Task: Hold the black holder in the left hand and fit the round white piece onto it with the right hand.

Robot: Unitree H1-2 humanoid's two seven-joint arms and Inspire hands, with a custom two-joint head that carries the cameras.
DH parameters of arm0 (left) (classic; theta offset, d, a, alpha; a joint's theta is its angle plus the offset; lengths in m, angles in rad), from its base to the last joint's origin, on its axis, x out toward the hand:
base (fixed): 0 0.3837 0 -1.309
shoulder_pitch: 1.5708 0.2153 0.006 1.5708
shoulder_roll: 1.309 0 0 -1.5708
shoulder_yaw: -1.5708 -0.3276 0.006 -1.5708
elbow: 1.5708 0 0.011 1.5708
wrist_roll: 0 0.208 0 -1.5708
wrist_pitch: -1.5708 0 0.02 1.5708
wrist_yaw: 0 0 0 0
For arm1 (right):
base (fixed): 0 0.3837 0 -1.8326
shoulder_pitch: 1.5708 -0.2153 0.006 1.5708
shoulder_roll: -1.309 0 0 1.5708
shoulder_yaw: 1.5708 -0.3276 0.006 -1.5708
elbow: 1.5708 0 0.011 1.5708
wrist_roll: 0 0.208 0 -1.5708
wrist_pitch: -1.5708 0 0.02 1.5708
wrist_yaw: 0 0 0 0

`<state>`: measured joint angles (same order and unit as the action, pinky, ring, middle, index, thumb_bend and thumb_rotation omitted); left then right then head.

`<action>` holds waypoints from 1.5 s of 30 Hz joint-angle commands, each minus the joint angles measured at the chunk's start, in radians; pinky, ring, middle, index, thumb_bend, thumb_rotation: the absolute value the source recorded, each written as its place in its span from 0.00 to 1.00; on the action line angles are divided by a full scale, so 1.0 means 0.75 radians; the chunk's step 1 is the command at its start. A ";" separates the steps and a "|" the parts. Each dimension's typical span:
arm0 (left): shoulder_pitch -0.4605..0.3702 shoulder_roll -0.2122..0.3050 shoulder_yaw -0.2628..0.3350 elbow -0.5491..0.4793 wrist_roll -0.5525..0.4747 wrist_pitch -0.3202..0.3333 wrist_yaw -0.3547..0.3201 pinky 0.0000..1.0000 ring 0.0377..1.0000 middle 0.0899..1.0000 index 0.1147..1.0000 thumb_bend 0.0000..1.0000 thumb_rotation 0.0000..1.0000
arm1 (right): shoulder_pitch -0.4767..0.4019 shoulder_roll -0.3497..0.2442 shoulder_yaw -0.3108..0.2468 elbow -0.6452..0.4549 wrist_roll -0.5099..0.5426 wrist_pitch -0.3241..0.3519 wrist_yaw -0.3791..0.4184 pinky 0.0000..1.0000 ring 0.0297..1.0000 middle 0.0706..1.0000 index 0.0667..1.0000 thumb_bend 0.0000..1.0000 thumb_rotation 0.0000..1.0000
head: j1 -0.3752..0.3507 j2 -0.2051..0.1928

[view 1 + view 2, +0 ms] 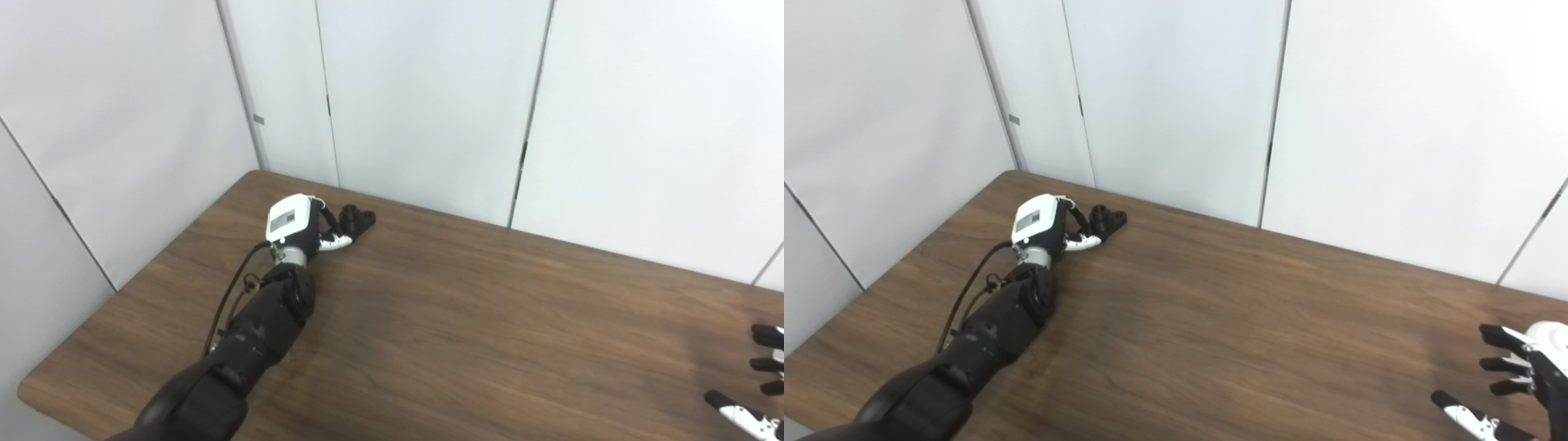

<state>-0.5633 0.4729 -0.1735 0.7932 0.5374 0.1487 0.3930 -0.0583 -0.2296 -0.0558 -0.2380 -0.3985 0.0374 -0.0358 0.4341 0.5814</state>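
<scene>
While the left hand (297, 223) reaches to the far left corner of the table (465, 306), its fingers are curled toward the black holder (357, 220), which lies on the wood just beyond its fingertips; from this angle the white back of the hand hides the contact, so I cannot tell whether the fingers have closed on the holder or only touch its near side. The holder appears to rest flat on the table, with a short round boss standing up from it on the side nearest the hand. Well apart, at the near right edge of the scene, the right hand (1513, 383) hovers above the table with its fingers spread and nothing visible between them. A rounded white shape behind its fingers is the round white piece, which can be picked out in the right eye view. The step in hand is judged to be the first one, taking hold of the holder. Next the left hand needs a firm wrap around the holder's body, leaving the boss clear, then a lift toward the middle, where the right hand can bring the piece.
</scene>
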 commanded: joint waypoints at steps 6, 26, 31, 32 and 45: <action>0.106 -0.004 -0.041 -0.141 -0.100 -0.255 -0.184 0.73 0.87 0.84 0.42 0.52 0.06 | -0.034 -0.017 -0.012 -0.048 -0.005 -0.018 -0.011 0.49 0.62 0.71 0.70 0.58 0.12 | -0.012 0.005; 0.243 0.045 -0.206 -0.538 0.014 -0.476 -0.371 0.73 0.89 0.86 0.43 0.52 0.07 | -0.060 0.005 0.016 -0.040 -0.044 -0.024 -0.024 0.50 0.62 0.71 0.69 0.60 0.05 | -0.127 0.027; 0.268 0.047 -0.236 -0.597 0.049 -0.522 -0.416 0.73 0.90 0.87 0.43 0.52 0.07 | -0.062 0.016 0.027 -0.025 -0.037 -0.036 -0.029 0.51 0.63 0.71 0.69 0.61 0.04 | -0.186 0.037; 0.272 0.047 -0.237 -0.605 0.050 -0.527 -0.425 0.73 0.90 0.87 0.43 0.52 0.07 | -0.062 0.016 0.029 -0.026 -0.035 -0.036 -0.027 0.52 0.63 0.72 0.70 0.61 0.05 | -0.186 0.037; 0.309 0.013 -0.300 -0.710 -0.007 -0.656 -0.622 0.72 0.94 0.89 0.42 0.52 0.08 | -0.065 0.033 0.030 0.013 0.007 -0.074 -0.053 0.53 0.64 0.73 0.71 0.60 0.15 | -0.315 0.072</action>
<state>-0.3450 0.4938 -0.3643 0.2790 0.5339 -0.3181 -0.0081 -0.0736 -0.2010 -0.0286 -0.2169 -0.3950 0.0281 -0.0533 0.1965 0.6350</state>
